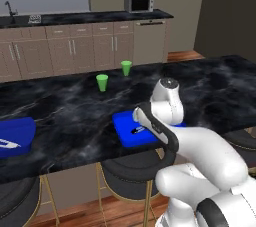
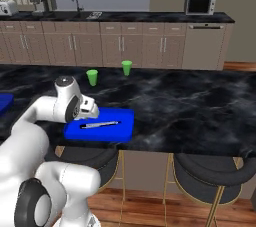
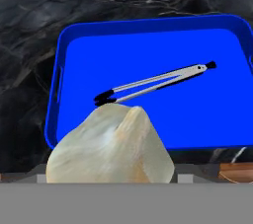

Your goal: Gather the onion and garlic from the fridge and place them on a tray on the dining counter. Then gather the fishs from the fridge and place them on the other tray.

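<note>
Black marble-look stone with white veining forms the long bench in the left base view. A glossy blue tray, rectangular with rounded corners and a raised rim, sits by the near edge of the bench, partly behind the white arm. A second blue tray lies at the near left edge, well apart from the first. Two small green cups stand upright toward the far edge. Dark round stools on thin brass legs sit under the near edge. A steel microwave rests on beige cabinets behind.

From the right base view, the tool hangs over the left end of the blue tray. Slim metal tongs with black tips lie lengthwise on the tray floor.

Looking along the hand, the garlic sits close to the lens: a pale cream bulb, lumpy and faintly streaked, with a soft ridge at its top. It rests between the fingers of the tool, which grasps it from both sides, above the near rim of the blue tray. The tongs lie closed beyond it, silver arms meeting at one black end.
</note>
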You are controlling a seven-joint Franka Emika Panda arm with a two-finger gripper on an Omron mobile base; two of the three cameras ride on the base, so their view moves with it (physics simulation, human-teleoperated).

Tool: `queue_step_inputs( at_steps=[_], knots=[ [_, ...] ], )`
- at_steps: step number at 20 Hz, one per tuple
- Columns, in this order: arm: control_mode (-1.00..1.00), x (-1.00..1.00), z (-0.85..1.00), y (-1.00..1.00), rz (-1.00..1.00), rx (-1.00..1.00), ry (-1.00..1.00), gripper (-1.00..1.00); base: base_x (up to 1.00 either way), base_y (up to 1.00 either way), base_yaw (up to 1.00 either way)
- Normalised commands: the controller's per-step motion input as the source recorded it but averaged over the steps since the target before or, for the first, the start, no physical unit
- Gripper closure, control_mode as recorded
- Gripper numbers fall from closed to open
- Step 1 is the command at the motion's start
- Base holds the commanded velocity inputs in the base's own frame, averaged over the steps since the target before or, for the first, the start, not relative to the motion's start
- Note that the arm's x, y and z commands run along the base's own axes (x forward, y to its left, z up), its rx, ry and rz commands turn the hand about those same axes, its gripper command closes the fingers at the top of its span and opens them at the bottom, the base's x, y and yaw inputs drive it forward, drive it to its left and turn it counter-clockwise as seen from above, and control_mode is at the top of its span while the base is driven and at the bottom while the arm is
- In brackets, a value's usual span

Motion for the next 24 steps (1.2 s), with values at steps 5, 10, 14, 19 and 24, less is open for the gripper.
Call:
queue_step_inputs(
  at_steps=[5,10,14,19,24],
  knots=[
    [-1.0,0.18,-0.37,0.09,0.0,-0.01,-0.02,1.0,0.0,0.0,0.0],
    [-1.0,0.25,-0.27,0.03,0.0,0.0,-0.01,1.0,0.0,0.0,0.0],
    [-1.0,0.32,-0.2,0.03,0.0,0.0,0.0,1.0,0.0,0.0,0.0],
    [-1.0,0.35,-0.16,0.03,0.0,0.0,0.0,1.0,0.0,0.0,0.0],
    [-1.0,0.34,-0.21,0.08,0.0,0.0,0.0,1.0,0.0,0.0,0.0]
  ],
)
